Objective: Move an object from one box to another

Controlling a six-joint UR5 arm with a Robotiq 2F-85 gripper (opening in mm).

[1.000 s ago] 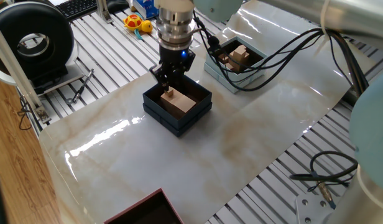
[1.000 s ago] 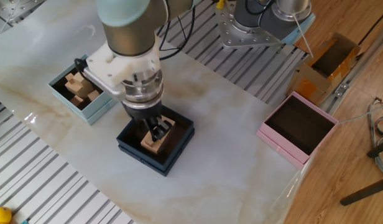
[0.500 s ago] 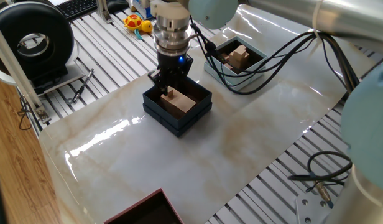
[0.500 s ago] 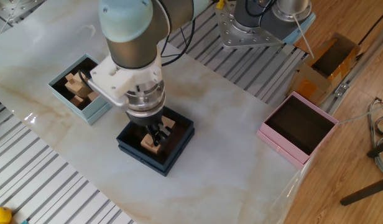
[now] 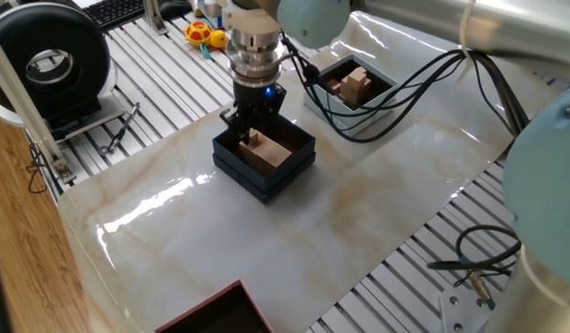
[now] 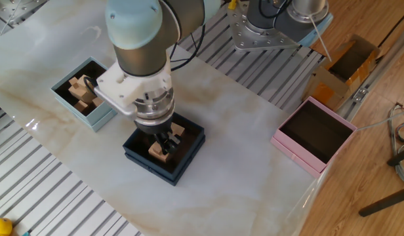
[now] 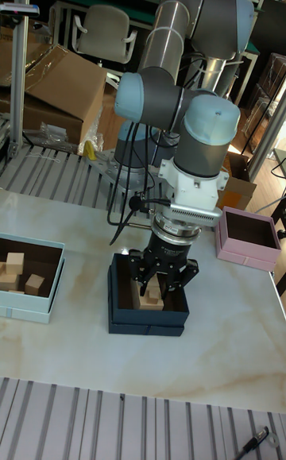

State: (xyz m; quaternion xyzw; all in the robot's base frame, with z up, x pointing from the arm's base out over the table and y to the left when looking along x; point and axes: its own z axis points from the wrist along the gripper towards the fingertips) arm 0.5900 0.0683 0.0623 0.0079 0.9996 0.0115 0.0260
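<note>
Pick-up step: pincer (image 7: 165, 285) down in dark box (image 7: 119, 315), fingers spread either side of cube (image 5: 254, 141) on block (image 5: 278, 154) directly below; next, close, lift, carry over to pale box (image 6: 103, 117).

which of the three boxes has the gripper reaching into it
The dark navy box in the middle: the gripper reaches inside it. The pale blue box and pink box stand apart.

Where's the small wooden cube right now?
The small wooden cube sits on the flat tan block inside the dark box at mid-table, with the gripper straddling it.
</note>
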